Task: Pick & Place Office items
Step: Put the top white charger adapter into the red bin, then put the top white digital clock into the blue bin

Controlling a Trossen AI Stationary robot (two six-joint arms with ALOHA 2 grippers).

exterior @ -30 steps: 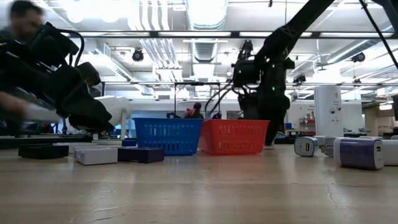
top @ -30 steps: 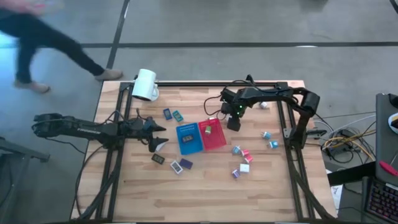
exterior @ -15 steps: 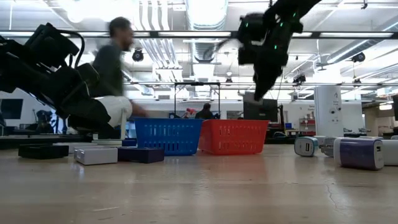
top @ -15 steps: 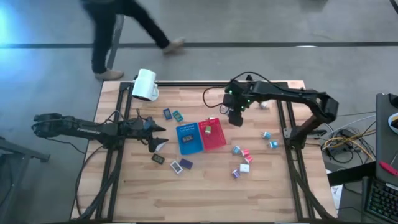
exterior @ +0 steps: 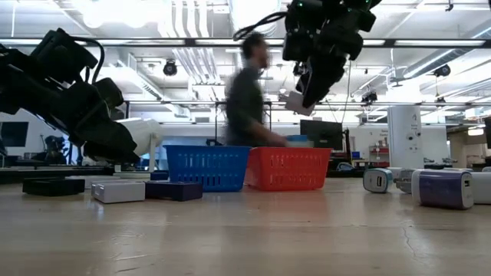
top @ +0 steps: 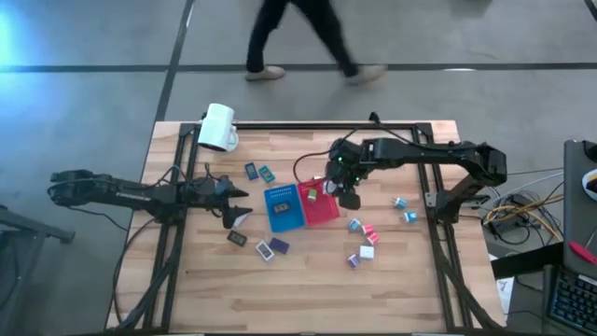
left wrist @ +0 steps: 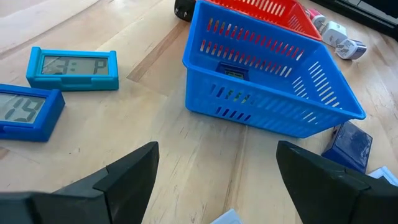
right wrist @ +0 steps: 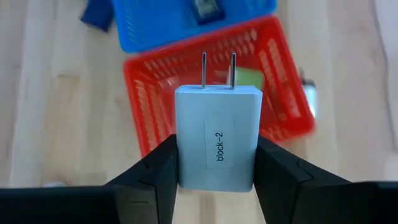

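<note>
Right now my R gripper (right wrist: 216,163) grips a white plug block (right wrist: 217,138) above the red tray (right wrist: 163,67); L gripper (left wrist: 214,177) open, idle near the blue tray (left wrist: 273,93). Risk: releasing off-centre, block hits rim, bounces out.

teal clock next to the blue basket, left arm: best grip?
Grip the teal clock across its two long edges, coming straight down from above. It lies flat on the table, display up, so only the thin sides offer purchase. The left gripper is open, and the blue basket stands clear beside it.
</note>
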